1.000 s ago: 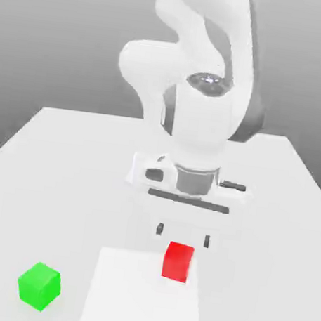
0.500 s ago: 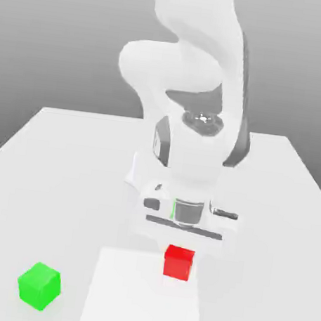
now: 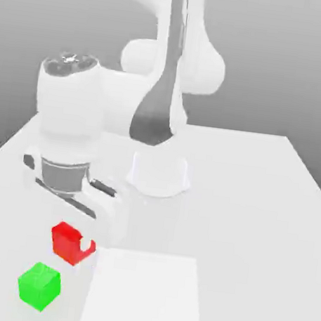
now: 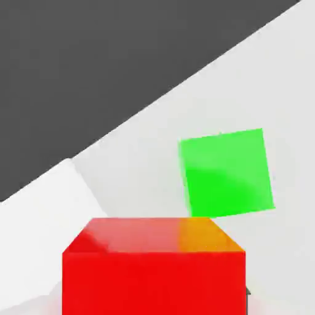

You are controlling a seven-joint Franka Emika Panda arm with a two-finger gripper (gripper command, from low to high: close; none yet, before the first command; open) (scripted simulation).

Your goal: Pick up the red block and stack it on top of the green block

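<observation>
Red block (image 3: 72,243) sits up off the table (image 3: 271,205), carried under your gripper (image 3: 75,236) at the exterior view's left. Your claw is clamped on it: the cube hangs tilted beneath the hand with nothing under it, and part of a white fingertip cuts across its right face.

Green block (image 3: 38,286) rests flat on the table, at about 7 o'clock from the red one in the exterior view, close by but apart. You are not over it yet; the red cube is higher and a little toward the exterior view's right of it.

A paler square patch (image 3: 143,294) lies on the table at about 4 o'clock from the red block, near it. The green block is off the patch, just beside its left edge.

Through your hand view, the red block (image 4: 154,271) fills the near field and the green block (image 4: 226,172) shows beyond it on the white table (image 4: 141,166), the two overlapping at one edge in the picture. Dark background lies past the table's edge.

Your white arm (image 3: 160,71) bends down from the rear of the table to the wrist above the red block.
</observation>
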